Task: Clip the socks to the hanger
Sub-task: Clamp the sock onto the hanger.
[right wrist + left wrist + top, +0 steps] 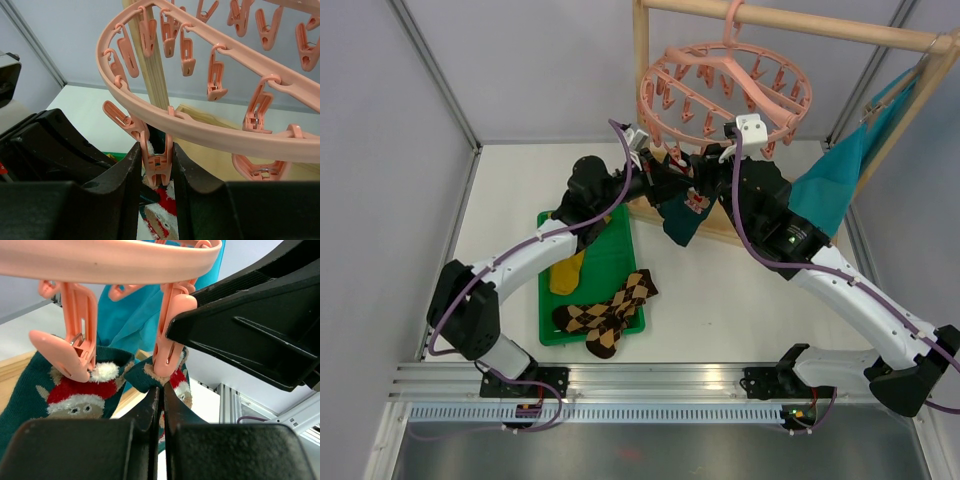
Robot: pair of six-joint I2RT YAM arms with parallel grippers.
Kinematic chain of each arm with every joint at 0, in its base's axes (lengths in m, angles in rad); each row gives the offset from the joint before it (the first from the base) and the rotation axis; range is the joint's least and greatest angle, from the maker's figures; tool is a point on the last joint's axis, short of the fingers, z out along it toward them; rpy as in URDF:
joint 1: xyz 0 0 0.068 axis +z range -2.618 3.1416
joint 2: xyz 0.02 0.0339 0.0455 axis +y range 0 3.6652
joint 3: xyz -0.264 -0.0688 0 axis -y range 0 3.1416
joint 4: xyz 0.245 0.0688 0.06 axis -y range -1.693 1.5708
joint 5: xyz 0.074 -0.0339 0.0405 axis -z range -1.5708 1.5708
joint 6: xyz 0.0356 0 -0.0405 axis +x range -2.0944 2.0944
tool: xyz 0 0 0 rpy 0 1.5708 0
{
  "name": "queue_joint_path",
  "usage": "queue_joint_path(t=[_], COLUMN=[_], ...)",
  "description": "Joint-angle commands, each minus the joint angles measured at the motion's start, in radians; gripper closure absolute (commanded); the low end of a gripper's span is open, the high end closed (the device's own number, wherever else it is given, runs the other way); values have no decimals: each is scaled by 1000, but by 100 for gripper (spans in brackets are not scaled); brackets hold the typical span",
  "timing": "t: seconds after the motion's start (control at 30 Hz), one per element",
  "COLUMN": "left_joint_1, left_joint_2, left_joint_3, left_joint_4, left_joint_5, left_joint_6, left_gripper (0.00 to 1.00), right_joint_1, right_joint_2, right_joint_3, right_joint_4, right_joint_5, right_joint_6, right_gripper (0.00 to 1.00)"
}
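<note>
- The teal sock (pixel 680 228) hangs just under the front rim of the hanger (pixel 110 260). Its cuff is raised to the mouth of one clip (pixel 157 160).
- The left gripper (pixel 161 397) is closed flat on the cuff's edge, right below that clip. The hold takes in only a thin fold of fabric, so a small tug could pull it free and drop the sock to the table.
- The right gripper (pixel 156 150) is pressed in on the clip from both sides, with nothing else between its fingers. If the pads sit too low on the clip's body, the mouth may not gape enough and the cuff would bunch against it instead of entering.
- I cannot tell whether fabric is already inside the mouth. Letting go too early would leave the clip biting air or only the edge's fuzz.
- A neighbouring clip (pixel 75 355) touches the sock near its red-and-white figure. Whether it grips is unclear, and if it does not, the sock's weight depends on the left gripper alone.
- The hanger hangs by its hook from the wooden rack (pixel 640 50), so a push from either arm may swing the ring and misalign clip and cuff.
- Both wrists crowd together beneath the ring, so they risk colliding.
- The argyle socks (pixel 610 312) and mustard sock (pixel 567 272) wait on the green tray (pixel 620 250), close together.
</note>
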Motion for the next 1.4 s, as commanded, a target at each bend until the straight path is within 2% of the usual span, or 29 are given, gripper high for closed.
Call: queue_joint_path(t=[0.0,0.43,1.37], left_joint_1=[-3,-3,0], left_joint_2=[-49,-69,-53], left_joint_3=[-3,-71,-43], left_joint_4=[24,65,108], left_joint_5=[2,2,-18], left_joint_6=[14,3,35], left_gripper=[98,98,98], right_joint_1=[-3,-28,-190], right_joint_2=[-12,5,9], right_joint_3=[34,76,70], right_joint_4=[-6,-14,-14], right_joint_5=[-26,-66,-388], right_joint_6=[13,31,201], right_gripper=[100,100,100])
